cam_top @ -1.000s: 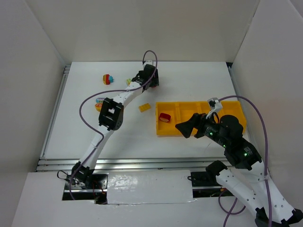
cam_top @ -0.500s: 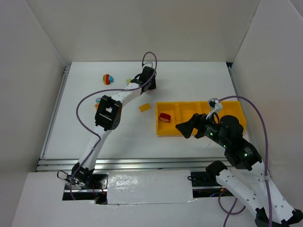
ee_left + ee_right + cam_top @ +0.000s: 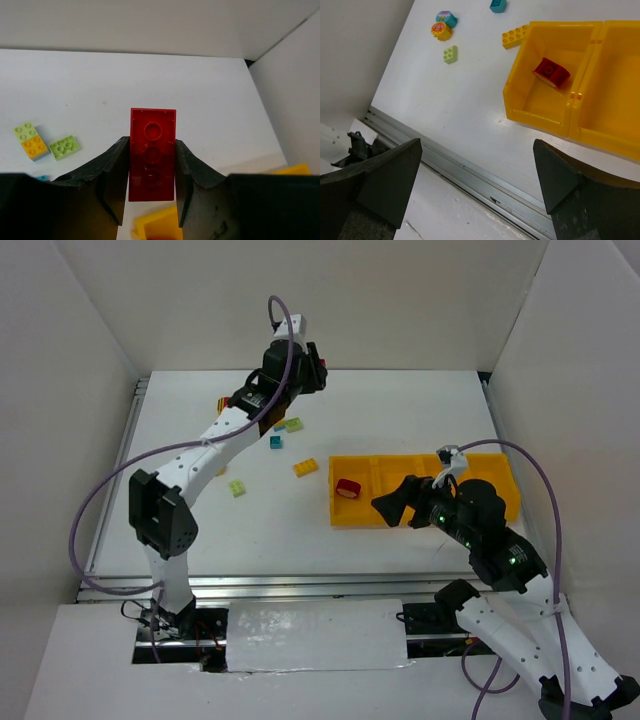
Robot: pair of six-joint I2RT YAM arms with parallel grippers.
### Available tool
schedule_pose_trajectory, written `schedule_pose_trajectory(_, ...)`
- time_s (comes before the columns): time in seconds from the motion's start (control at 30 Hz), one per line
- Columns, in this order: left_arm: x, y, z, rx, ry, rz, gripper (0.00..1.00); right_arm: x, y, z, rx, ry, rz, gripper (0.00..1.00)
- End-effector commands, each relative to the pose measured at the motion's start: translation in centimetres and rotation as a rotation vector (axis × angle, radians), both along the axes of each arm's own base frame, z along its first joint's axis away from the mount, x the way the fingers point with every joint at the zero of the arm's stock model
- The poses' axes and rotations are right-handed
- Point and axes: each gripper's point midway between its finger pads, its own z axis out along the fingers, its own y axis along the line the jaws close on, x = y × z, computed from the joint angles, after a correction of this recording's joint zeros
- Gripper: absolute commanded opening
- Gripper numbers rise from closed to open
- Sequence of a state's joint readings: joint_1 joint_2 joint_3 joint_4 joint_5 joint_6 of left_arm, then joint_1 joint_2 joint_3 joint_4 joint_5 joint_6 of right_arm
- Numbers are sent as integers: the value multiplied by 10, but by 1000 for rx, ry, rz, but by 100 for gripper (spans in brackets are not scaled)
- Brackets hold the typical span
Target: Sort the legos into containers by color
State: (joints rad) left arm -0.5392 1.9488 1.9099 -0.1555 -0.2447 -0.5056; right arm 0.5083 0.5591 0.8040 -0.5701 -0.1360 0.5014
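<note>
Holding a red lego [image 3: 152,125] tight in my left gripper [image 3: 151,146], while my right gripper [image 3: 476,145] hangs wide open with nothing in it.

Only my left wrist view shows the pinch on the red lego's long sides, with a green-and-orange clump [image 3: 30,141] and a pale green lego [image 3: 64,146] on the table below. In the top view that grip is too small to tell. My right wrist view shows the yellow tray [image 3: 540,122]. Its left end box holds another red piece [image 3: 551,71], and an orange-yellow lego [image 3: 515,36] lies just beside the corner.
</note>
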Motion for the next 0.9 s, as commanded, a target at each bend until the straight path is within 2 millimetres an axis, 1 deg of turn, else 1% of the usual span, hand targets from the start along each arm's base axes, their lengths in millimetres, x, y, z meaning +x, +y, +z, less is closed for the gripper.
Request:
schedule_pose_trajectory(0.0,-47,-20,-33,22,133,-34,0,3,-10,26,24,-78,-59,100)
schedule_pose_trajectory(0.03,-60,-23,-49,42,177,-40,0,2,-15,33,20,-85,-84,100)
schedule_pose_trajectory(0.07,-83,-37,-51,53,198,-70,0,1,-19,38,23,-97,-96,100)
schedule_pose_trajectory(0.1,-92,-40,-59,57,218,-47,0,-1,-21,40,21,-99,-103,100)
schedule_pose_trajectory(0.13,-116,-54,-70,79,240,-84,0,-2,-25,42,19,-98,-120,100)
schedule_pose_trajectory(0.2,-134,-64,-82,101,251,-88,0,-6,-28,46,29,-106,-125,100)
schedule_pose_trajectory(0.23,-144,-67,-94,124,268,-91,0,-8,-29,43,28,-99,-126,100)
schedule_pose_trajectory(0.27,-156,-78,-100,138,273,-112,0,-10,-30,43,35,-98,-128,100)
schedule_pose_trajectory(0.3,-161,-80,-108,142,288,-108,0,-11,-30,42,36,-94,-130,100)
schedule_pose_trajectory(0.33,-164,-83,-120,154,309,-115,0,-12,-30,39,35,-82,-130,100)
schedule_pose_trajectory(0.4,-166,-88,-135,156,334,-129,1,-15,-30,34,35,-69,-124,100)
schedule_pose_trajectory(0.47,-163,-91,-141,161,337,-129,4,-17,-30,31,36,-59,-121,100)
schedule_pose_trajectory(0.5,-161,-94,-138,158,331,-132,6,-17,-30,30,34,-56,-120,100)
schedule_pose_trajectory(0.53,-161,-97,-144,171,343,-141,11,-18,-31,28,30,-50,-121,100)
schedule_pose_trajectory(0.57,-159,-98,-145,174,341,-142,12,-19,-31,27,28,-50,-119,100)
schedule_pose_trajectory(0.6,-157,-101,-141,171,335,-142,18,-19,-32,26,24,-48,-123,100)
schedule_pose_trajectory(0.63,-156,-102,-148,186,346,-140,26,-20,-32,25,18,-47,-120,100)
schedule_pose_trajectory(0.67,-155,-103,-151,196,350,-142,30,-19,-33,24,13,-45,-122,100)
schedule_pose_trajectory(0.7,-153,-105,-149,192,345,-141,33,-19,-34,23,9,-46,-129,100)
schedule_pose_trajectory(0.73,-151,-107,-156,202,356,-139,41,-18,-34,22,2,-44,-128,100)
schedule_pose_trajectory(0.8,-150,-109,-158,207,362,-140,48,-17,-34,21,-2,-46,-128,100)
schedule_pose_trajectory(0.83,-149,-110,-160,210,363,-138,56,-17,-34,21,-5,-46,-125,100)
schedule_pose_trajectory(0.87,-147,-110,-159,208,359,-132,59,-16,-34,22,-5,-49,-125,100)
